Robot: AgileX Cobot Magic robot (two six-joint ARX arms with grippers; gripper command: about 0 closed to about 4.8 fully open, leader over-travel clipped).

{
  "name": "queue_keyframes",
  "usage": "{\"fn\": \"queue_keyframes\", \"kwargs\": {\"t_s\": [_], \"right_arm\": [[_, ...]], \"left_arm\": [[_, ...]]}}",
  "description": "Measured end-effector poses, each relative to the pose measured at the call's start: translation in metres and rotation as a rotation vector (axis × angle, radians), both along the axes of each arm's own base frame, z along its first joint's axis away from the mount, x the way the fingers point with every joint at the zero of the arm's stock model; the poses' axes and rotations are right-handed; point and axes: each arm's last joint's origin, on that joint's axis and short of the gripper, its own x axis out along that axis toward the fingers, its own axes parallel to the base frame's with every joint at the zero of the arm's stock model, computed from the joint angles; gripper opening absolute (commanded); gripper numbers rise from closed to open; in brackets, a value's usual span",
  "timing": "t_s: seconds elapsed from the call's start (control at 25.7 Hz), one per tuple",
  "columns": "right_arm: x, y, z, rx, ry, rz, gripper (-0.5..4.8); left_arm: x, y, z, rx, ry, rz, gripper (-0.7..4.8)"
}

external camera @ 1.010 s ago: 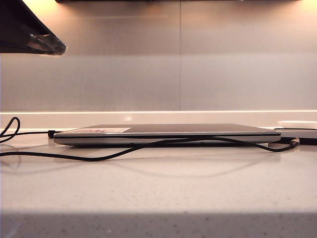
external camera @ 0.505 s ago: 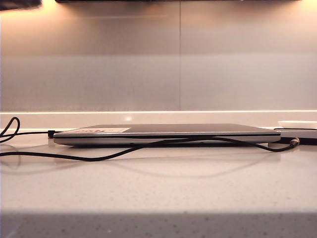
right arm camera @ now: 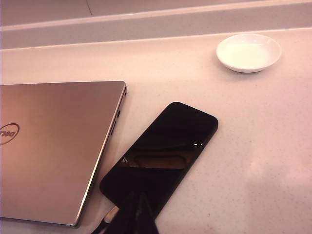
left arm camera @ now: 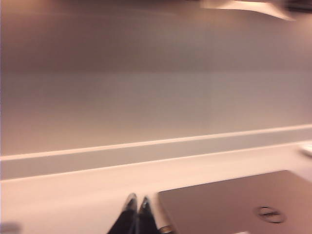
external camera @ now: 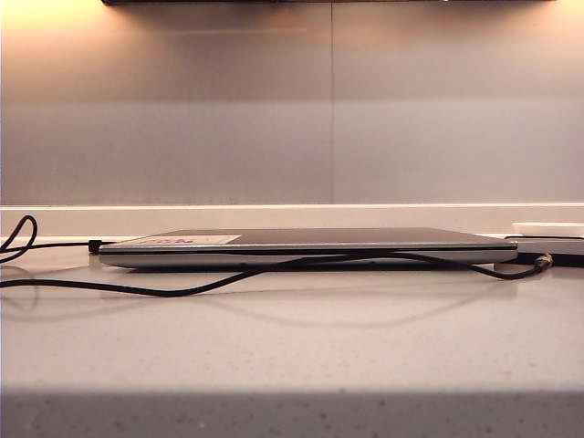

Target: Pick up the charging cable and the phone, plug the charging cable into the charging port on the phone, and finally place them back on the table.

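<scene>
Far left of the exterior view, a black cord [external camera: 18, 239] loops on the table [external camera: 292, 356] and runs to an all-black plug at the laptop's [external camera: 301, 245] back corner. The cable [external camera: 182, 290] snakes across the front of the closed laptop, sagging low on the left, rising past the laptop's front edge, then dropping to its connector tip [external camera: 544, 261] on the right, next to the phone [external camera: 547, 258], which shows only as a dark sliver at the right edge. Neither arm shows in this view.

The left wrist view is blurred. The left gripper [left arm camera: 137, 208] hangs above the table with its fingers [left arm camera: 129, 204] pressed together, holding nothing. The laptop [left arm camera: 243, 204] lies just beside and a little beyond those tips, logo up. A cord's plug end shows at the laptop's left edge, beside the fingertips; the phone does not appear here.

Over to the right wrist view. The right gripper [right arm camera: 135, 217] is closed too, fingertips together, empty, poised over the near end of the phone [right arm camera: 161, 156]. The phone lies flat on the table [right arm camera: 253, 146], screen up, slanting away from the gripper, its near end beside the laptop's [right arm camera: 53, 146] corner. The cable's tip [right arm camera: 111, 213] sits at that near end, just beside the fingers; I cannot tell whether it is seated in the port. A white dish [right arm camera: 248, 51] rests well beyond, near the wall.
</scene>
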Motion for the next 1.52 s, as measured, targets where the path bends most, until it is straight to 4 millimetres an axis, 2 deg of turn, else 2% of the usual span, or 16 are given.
{"fn": "queue_keyframes", "kwargs": {"t_s": [0.16,0.7,1.52], "right_arm": [[0.000,0.000,0.000,0.000,0.000,0.000,-0.01],[0.000,0.000,0.000,0.000,0.000,0.000,-0.01],[0.000,0.000,0.000,0.000,0.000,0.000,-0.01]], "left_arm": [[0.003,0.005,-0.020,0.007,0.043,0.063,-0.06],[0.011,0.008,-0.056,0.015,0.111,0.097,-0.05],[0.012,0.007,-0.062,0.043,0.177,0.098,-0.05]]}}
